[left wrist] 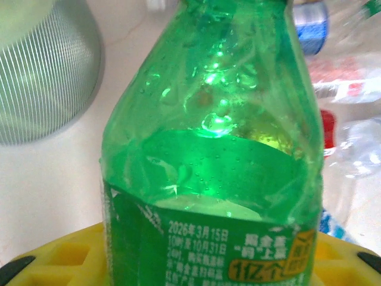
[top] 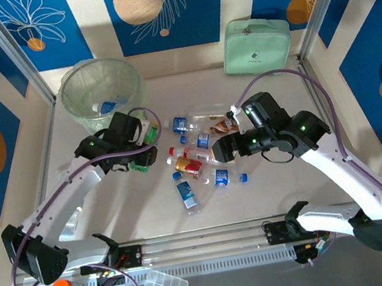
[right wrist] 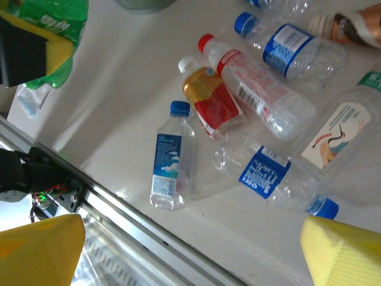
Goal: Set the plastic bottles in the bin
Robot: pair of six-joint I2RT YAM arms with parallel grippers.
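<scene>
The left jaws are clenched on a green bottle (left wrist: 208, 149). It is thin, see-through plastic, dented and beaded with droplets inside, with a green printed label. Yellow foam pads (left wrist: 65, 256) press on either side of it. Just beyond these jaws and to their left stands the bin (top: 72, 106), round with finely ribbed translucent walls and a pale green bag lining. A blue-labelled bottle (top: 111, 106) lies inside it.

The right jaws are released, their yellow pads spread wide with nothing between them. Below them the plastic bottles lie on their sides in a loose heap:
- a slim clear one with a blue cap and blue label (right wrist: 169, 164)
- a stubby white-capped one with a crumpled orange and red label (right wrist: 208, 98), touching a red-capped clear one (right wrist: 256, 89)
- a crushed clear one with a blue label (right wrist: 265, 173)

The table (top: 190, 86) is smooth, pale beige, and faintly glossy, with a metal rail (top: 212, 239) along its near edge. A mint-green zippered case (top: 257, 45) leans at the far side, behind the right jaws. The walls around are cream, with blue panels showing white leaf drawings and orange discs.
</scene>
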